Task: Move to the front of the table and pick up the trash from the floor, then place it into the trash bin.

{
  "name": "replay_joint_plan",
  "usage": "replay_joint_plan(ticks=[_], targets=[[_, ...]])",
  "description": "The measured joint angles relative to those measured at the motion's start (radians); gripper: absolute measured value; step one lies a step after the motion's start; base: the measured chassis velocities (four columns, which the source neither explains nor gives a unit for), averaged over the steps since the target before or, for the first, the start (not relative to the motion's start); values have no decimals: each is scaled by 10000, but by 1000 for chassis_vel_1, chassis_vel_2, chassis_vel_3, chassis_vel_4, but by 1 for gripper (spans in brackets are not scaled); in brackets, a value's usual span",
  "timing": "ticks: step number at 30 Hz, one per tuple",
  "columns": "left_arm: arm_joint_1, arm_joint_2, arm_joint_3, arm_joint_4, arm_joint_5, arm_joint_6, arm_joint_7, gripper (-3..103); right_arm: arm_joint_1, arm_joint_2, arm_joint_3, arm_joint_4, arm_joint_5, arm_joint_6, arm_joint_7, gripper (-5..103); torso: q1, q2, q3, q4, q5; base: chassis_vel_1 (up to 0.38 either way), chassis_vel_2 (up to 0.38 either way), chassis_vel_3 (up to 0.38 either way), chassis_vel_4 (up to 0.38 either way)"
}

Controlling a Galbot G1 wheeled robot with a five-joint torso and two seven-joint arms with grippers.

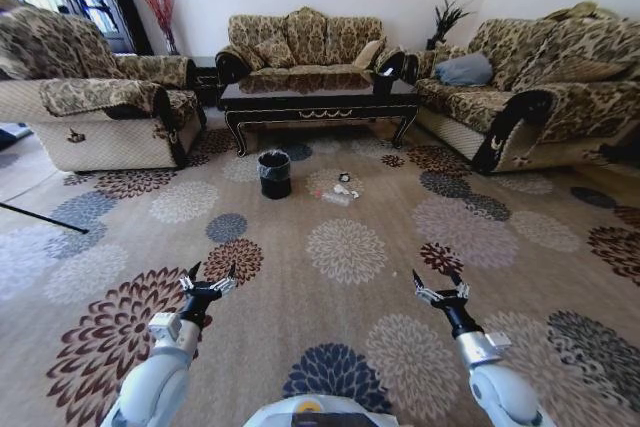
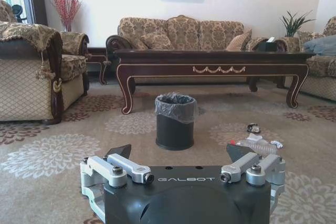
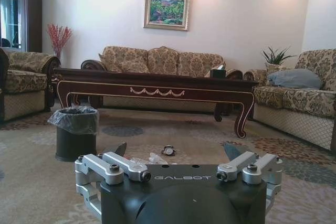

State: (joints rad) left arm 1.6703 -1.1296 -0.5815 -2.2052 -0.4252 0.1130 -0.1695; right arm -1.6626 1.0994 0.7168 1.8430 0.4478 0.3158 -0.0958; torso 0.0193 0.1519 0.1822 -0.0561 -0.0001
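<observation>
The long dark table [image 1: 320, 100] stands across the room in front of the back sofa. On the carpet before it sits the small black trash bin [image 1: 274, 174] with a clear liner. Just to its right lies the trash [image 1: 338, 190]: a clear bottle [image 2: 255, 146] with a red cap, a white paper wad [image 2: 276, 144] and a small round silver piece [image 2: 253, 128]. The right wrist view shows the same bin [image 3: 76, 132] and silver piece [image 3: 168, 150]. My left gripper [image 1: 208, 277] and right gripper [image 1: 437, 282] hover well above the carpet, well short of the trash, both open and holding nothing.
Patterned sofas ring the carpet: an armchair [image 1: 100, 97] on the left, a sofa [image 1: 300, 47] behind the table, another sofa [image 1: 540, 97] on the right. A black box [image 1: 384, 82] sits on the table. Open flowered carpet [image 1: 345, 247] lies between me and the bin.
</observation>
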Motion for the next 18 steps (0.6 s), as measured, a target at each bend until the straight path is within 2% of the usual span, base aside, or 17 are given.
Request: replay_joint_plan(ticks=[18], targets=[[49, -14, -15, -51, -14, -18, 13, 100, -96, 100, 30, 25, -103, 79, -64, 100, -128, -736, -606, 0, 0, 0, 0, 0, 0]])
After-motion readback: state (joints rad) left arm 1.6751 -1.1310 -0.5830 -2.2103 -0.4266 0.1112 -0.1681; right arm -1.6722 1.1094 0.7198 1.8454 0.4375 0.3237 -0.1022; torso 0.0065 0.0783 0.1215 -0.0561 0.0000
